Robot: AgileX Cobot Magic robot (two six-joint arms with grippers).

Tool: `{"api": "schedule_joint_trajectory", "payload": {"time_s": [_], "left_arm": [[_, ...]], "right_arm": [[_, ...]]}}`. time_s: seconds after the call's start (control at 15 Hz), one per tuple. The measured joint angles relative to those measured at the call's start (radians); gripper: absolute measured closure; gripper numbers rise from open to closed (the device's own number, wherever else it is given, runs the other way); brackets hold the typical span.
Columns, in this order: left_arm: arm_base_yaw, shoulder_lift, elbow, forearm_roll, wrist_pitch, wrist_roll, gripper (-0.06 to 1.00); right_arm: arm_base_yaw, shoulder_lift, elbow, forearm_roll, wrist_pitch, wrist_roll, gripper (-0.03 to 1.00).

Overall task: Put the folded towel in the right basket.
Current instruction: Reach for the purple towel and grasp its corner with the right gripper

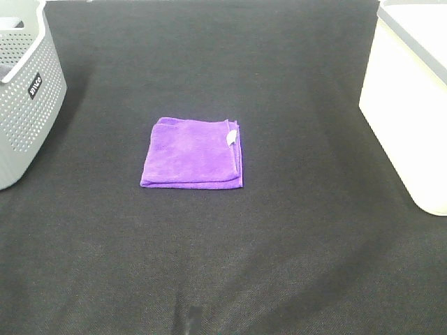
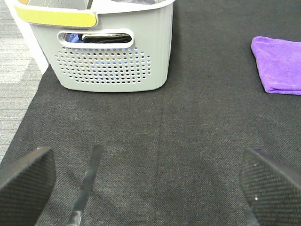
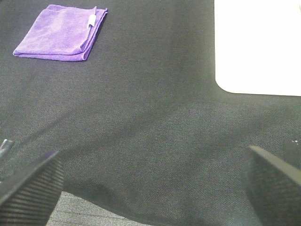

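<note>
Two baskets flank a black woven mat (image 1: pixel 223 279). At the far-left edge stands a grey basket (image 1: pixel 28 105) with perforated walls and a small dark label (image 1: pixel 34 84) on its side; the left wrist view shows dark items through its handle slot. At the far-right edge stands the white basket (image 1: pixel 408 118), smooth-walled and partly cut off by the frame. On the left gripper (image 2: pixel 148 186) the jaws are spread wide and released, with only mat between the textured fingers (image 2: pixel 26 181); the grey basket is ahead of it and the towel off to one side. On the right gripper (image 3: pixel 151 186) the jaws are likewise spread wide and grasp nothing; the white basket's corner is ahead, well apart from the fingertips. The folded towel (image 1: pixel 193 153) lies flat near the middle of the mat, well apart from both baskets and both grippers. It is purple, roughly square, with layered edges along its near and right sides and a small white tag (image 1: pixel 230 136) at its far-right corner.
</note>
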Motion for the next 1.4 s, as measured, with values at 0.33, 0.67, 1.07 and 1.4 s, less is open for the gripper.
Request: {"api": "schedule_joint_trajectory", "payload": {"time_s": [0.33, 0.67, 1.07, 1.4], "left_arm": [[0.000, 0.000, 0.000, 0.000, 0.000, 0.000, -0.04], [0.000, 0.000, 0.000, 0.000, 0.000, 0.000, -0.04], [0.000, 0.000, 0.000, 0.000, 0.000, 0.000, -0.04], [0.000, 0.000, 0.000, 0.000, 0.000, 0.000, -0.04]], "right_arm": [[0.000, 0.000, 0.000, 0.000, 0.000, 0.000, -0.01], [0.000, 0.000, 0.000, 0.000, 0.000, 0.000, -0.01], [0.000, 0.000, 0.000, 0.000, 0.000, 0.000, -0.01], [0.000, 0.000, 0.000, 0.000, 0.000, 0.000, -0.01]]}}
